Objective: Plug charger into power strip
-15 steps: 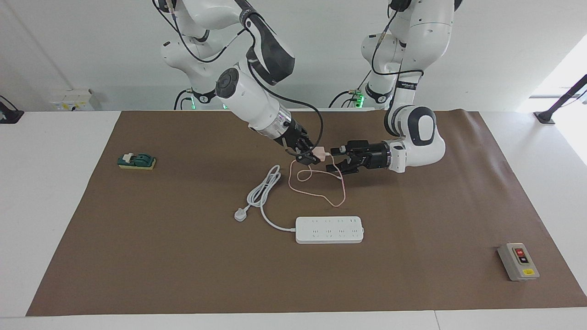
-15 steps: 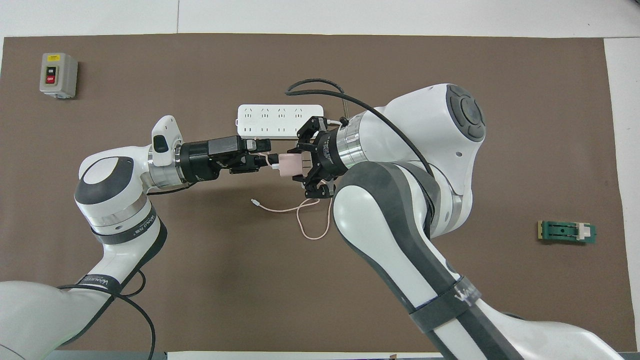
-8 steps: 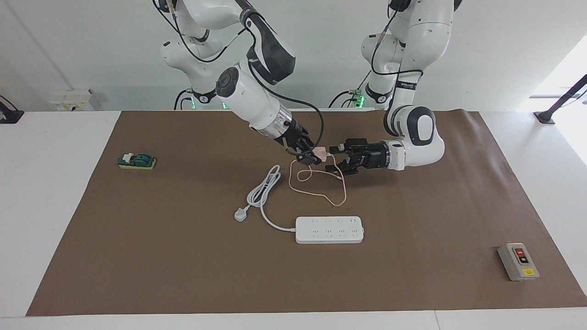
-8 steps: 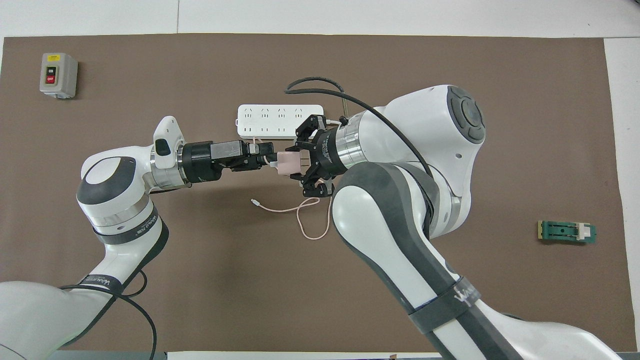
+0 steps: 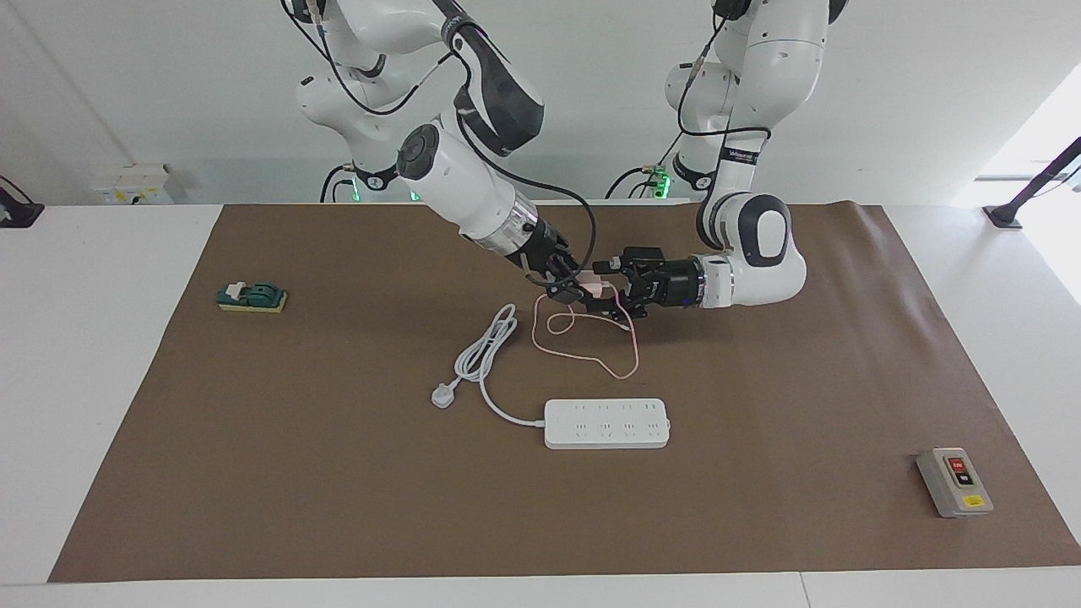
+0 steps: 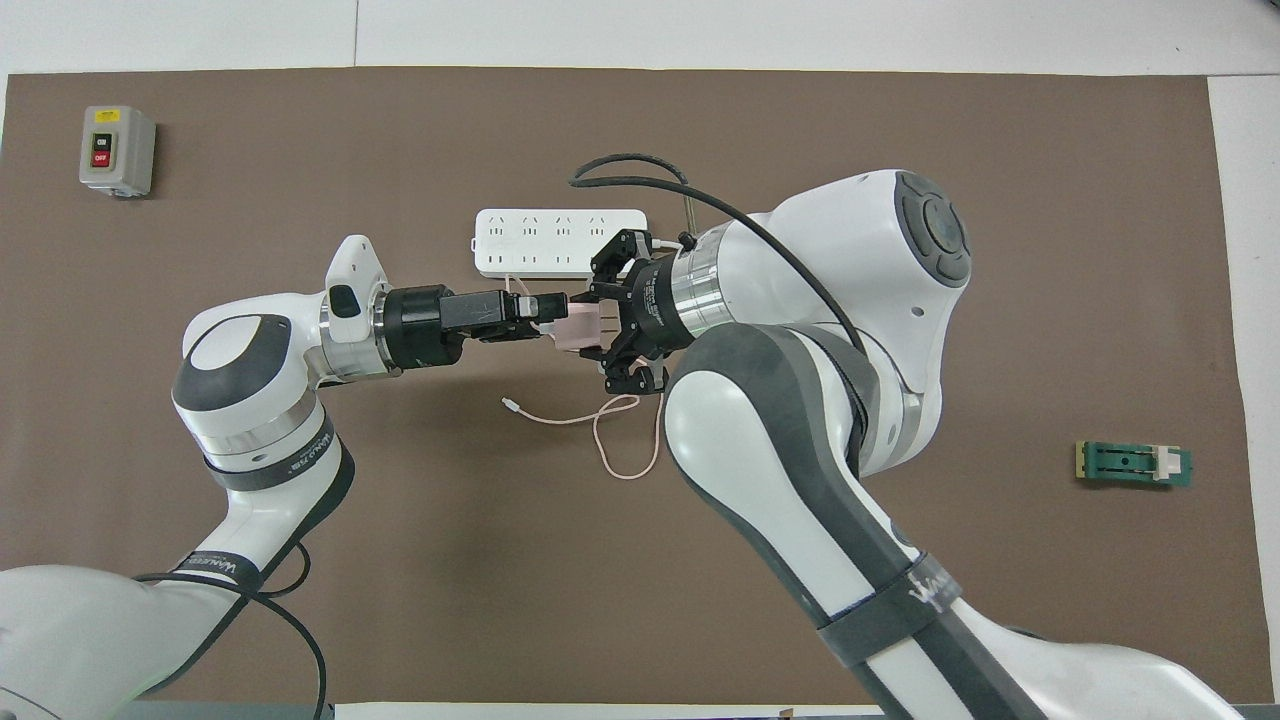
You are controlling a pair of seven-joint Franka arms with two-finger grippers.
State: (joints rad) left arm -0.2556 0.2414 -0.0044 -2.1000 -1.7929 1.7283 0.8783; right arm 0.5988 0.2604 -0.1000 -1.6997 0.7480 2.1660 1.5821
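Overhead view: right gripper (image 6: 592, 328) is clamping the charger (image 6: 577, 327) in the air. Left gripper (image 6: 545, 318) is standing apart around its edge, over the mat (image 6: 400, 580).

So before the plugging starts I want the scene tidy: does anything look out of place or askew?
Nothing looks damaged or spilled. The charger is off the table, clamped in the right gripper, its thin cable trailing in loose loops on the mat. The left gripper has its jaws open around it. The power strip lies flat, cord coiled beside it.
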